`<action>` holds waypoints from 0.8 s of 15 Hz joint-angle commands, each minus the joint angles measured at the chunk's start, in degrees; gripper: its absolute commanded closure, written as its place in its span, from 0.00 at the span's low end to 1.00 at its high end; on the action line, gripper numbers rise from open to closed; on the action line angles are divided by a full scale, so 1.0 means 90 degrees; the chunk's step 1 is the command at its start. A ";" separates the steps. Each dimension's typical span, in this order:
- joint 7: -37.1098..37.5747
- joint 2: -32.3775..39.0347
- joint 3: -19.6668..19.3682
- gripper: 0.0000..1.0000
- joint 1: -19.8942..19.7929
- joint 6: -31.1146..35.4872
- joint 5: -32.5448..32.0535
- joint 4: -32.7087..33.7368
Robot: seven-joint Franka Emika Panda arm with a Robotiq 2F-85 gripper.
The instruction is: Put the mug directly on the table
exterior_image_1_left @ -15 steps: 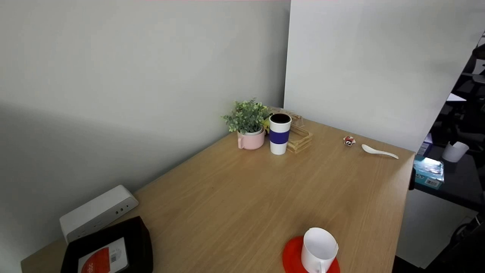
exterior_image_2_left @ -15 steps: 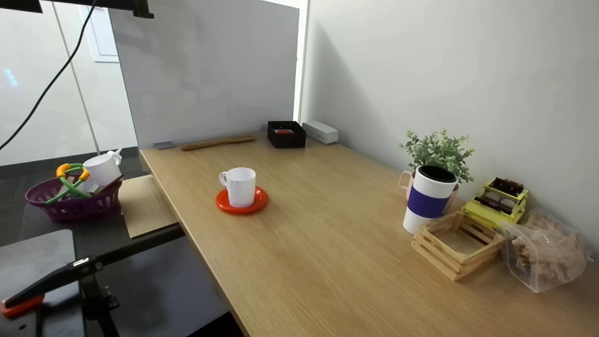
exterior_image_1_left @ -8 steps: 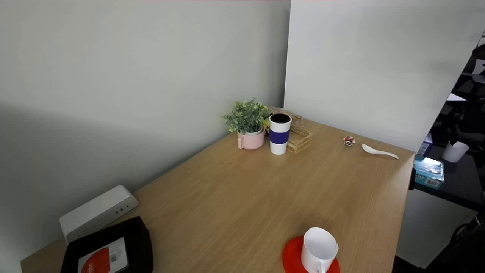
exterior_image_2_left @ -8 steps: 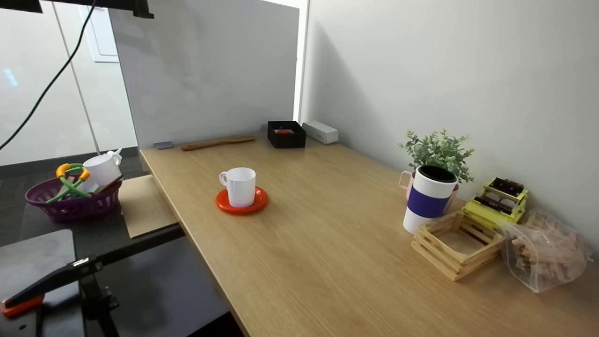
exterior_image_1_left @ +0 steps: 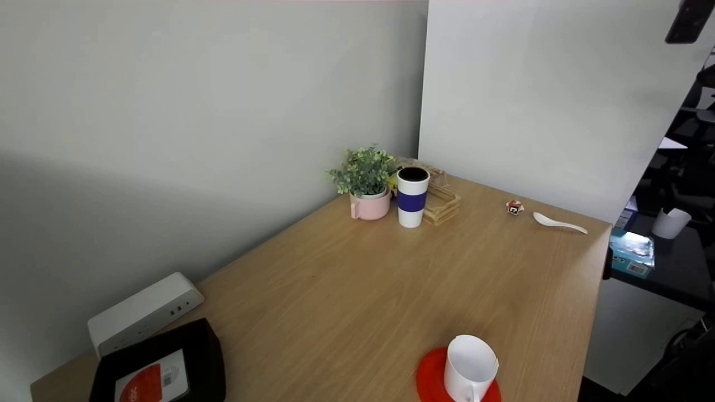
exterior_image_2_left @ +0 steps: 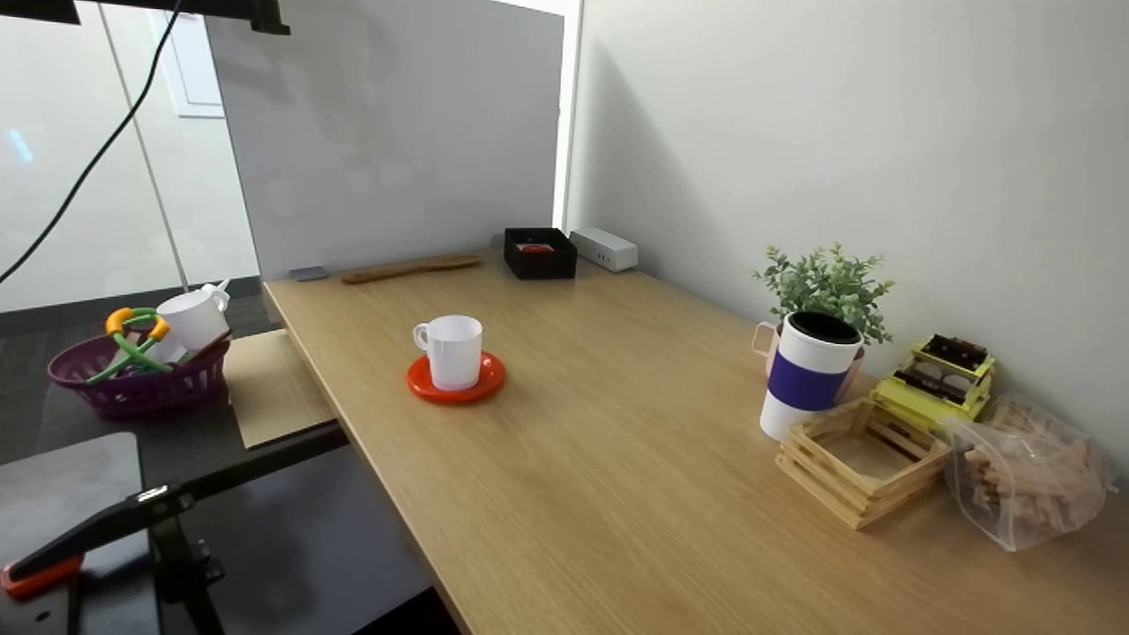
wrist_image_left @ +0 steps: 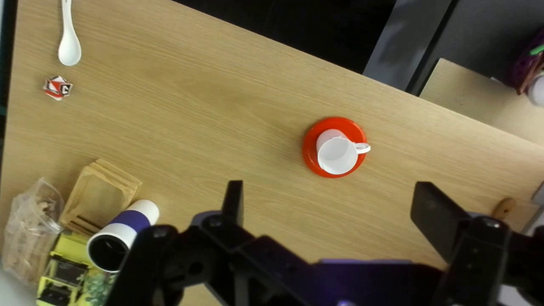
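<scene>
The small white mug stands upright on the red round coaster in both exterior views (exterior_image_1_left: 472,368) (exterior_image_2_left: 455,354) and in the wrist view (wrist_image_left: 338,155). The red coaster (exterior_image_1_left: 429,375) (exterior_image_2_left: 490,381) (wrist_image_left: 311,138) lies on the light-brown wooden table (exterior_image_1_left: 346,301) (exterior_image_2_left: 617,459) (wrist_image_left: 191,110). In the wrist view the mug's handle points right. My gripper (wrist_image_left: 329,187) is wide open and empty, its fingers apart above the table; the mug shows ahead of and between the fingertips, not touched. A dark part (exterior_image_1_left: 690,21), apparently of my gripper, shows at the top right of an exterior view.
A white cup with a blue band (exterior_image_2_left: 806,379), wooden crate (exterior_image_2_left: 860,459), plant (exterior_image_2_left: 829,291), yellow object (exterior_image_2_left: 937,384) and plastic bag (exterior_image_2_left: 1032,472) stand along the wall. A black tray (exterior_image_2_left: 540,254) and white power box (exterior_image_2_left: 604,249) are at the far end. A white spoon (wrist_image_left: 69,46) lies near a corner.
A dark part, apparently of my gripper, has come into the top right of an exterior view. The mug, coaster and other things have not moved.
</scene>
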 commanded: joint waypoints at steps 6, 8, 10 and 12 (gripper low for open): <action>-0.0630 0.0151 -0.0194 0.00 0.0066 0.0059 0.0109 0.0043; -0.0613 0.0269 -0.0194 0.00 0.0052 0.0067 0.0061 0.0133; -0.0825 0.0620 -0.0263 0.00 0.0058 -0.0017 0.0133 0.0382; -0.1034 0.0973 -0.0311 0.00 0.0063 -0.0055 0.0198 0.0604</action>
